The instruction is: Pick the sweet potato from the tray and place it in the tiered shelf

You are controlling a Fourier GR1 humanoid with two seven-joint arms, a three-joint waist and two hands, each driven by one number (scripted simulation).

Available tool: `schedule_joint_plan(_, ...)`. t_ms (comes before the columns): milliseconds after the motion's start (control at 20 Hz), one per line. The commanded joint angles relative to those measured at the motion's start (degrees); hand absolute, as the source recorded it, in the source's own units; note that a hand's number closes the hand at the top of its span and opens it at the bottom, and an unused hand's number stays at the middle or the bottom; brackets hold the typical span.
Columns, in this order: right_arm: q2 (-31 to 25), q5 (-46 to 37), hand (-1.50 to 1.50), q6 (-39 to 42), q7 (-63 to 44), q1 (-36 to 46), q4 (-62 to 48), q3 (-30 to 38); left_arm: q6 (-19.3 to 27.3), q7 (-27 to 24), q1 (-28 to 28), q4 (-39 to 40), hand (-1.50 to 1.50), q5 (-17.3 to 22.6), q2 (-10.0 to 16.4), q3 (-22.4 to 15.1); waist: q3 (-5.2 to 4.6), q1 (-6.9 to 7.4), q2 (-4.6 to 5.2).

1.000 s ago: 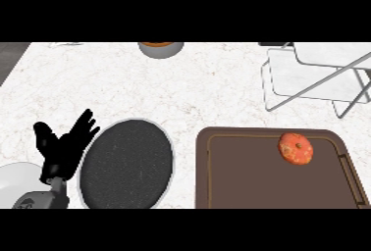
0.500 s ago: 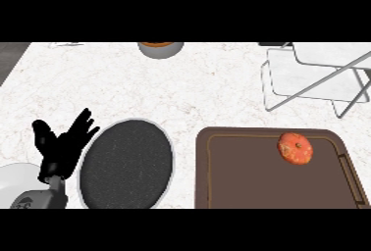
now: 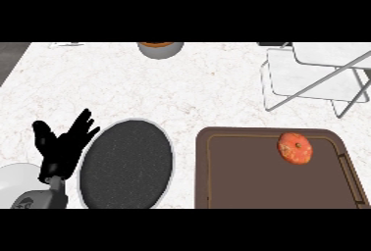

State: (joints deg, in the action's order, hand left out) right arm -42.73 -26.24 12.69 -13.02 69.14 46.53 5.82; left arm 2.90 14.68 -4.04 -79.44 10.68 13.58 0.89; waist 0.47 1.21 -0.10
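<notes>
Left hand: in view at the lower left, beside the grey forearm. Fingers straight and spread, pointing up and away from the robot. They hold nothing and touch nothing I can make out. Reads as a resting pose. Right hand: not in view.

Sweet potato: lies far to the right of the fingers, at about the same depth on the counter. It sits in the far right part of the brown tray, close to the tray's far rim and apart from its right rim. Shape is a stubby oval. The long axis runs roughly away from the robot, slightly tilted, though it is too near round to be sure.

Tiered shelf: white wire frame, far right, beyond the tray and further from the fingers than the sweet potato. From the sweet potato it lies further away and a little right.

Key relation (judgement): the sweet potato and the shelf both lie on the robot's right, well apart from the left hand. The right hand looks the better placed for the pick once it comes into view. A left-hand reach would have to cross the whole counter.

In between: a dark plate with a pale rim lies just right of the fingers, between them and the tray. A bowl stands far ahead at the counter's back edge, clear of any path. The tray's raised rim and the shelf's slanted legs are the likely snags on the carry.
</notes>
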Motion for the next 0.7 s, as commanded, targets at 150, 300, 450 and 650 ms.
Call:
schedule_joint_plan(150,0.23,-4.79,1.5,-0.72,4.07,1.95,-6.1,-2.4,-1.61,-0.36,1.89,3.05,0.0,-0.55,-0.75,-0.71,-0.52,0.28,0.6)
schedule_joint_plan(300,1.97,-1.99,1.5,-3.33,0.83,2.62,-6.62,1.93,-1.83,-0.54,1.75,2.91,0.0,0.24,-0.79,0.37,-0.5,-0.13,0.4)
schedule_joint_plan(450,1.07,2.55,-1.5,-5.32,-1.82,3.34,-6.84,7.76,-1.88,0.58,1.44,3.73,0.0,0.29,0.34,1.23,-0.48,-0.71,0.29)
schedule_joint_plan(650,2.39,4.79,-1.5,-7.48,-1.81,5.45,-9.64,10.8,-0.04,0.77,2.59,1.15,0.0,-1.68,-1.7,-1.03,-0.46,-0.12,0.35)
